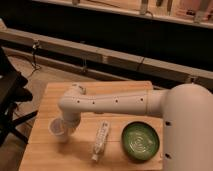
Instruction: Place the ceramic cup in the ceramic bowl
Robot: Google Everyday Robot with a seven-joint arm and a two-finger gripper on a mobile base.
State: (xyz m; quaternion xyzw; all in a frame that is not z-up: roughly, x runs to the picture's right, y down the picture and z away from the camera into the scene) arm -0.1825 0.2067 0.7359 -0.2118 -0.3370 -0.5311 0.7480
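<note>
Camera view shows a pale wooden tabletop (45, 150) with a plank grain. At far left, off it, stands a black chair (9, 100). On the tabletop's left part the cup (56, 129) stands upright: small, white, smooth, tapered; its inside cannot be made out. The hand (68, 125) is close against the cup's right side, at the end of a rounded white arm (110, 104) reaching in from the right; whether it is clenched on the cup or released I cannot tell. Next, a clear plastic bottle (100, 141) lies on its side. Right of it, well apart from the cup, sits the bowl (141, 142): round, shallow, glossy dark green, only a pale swirl showing inside
</note>
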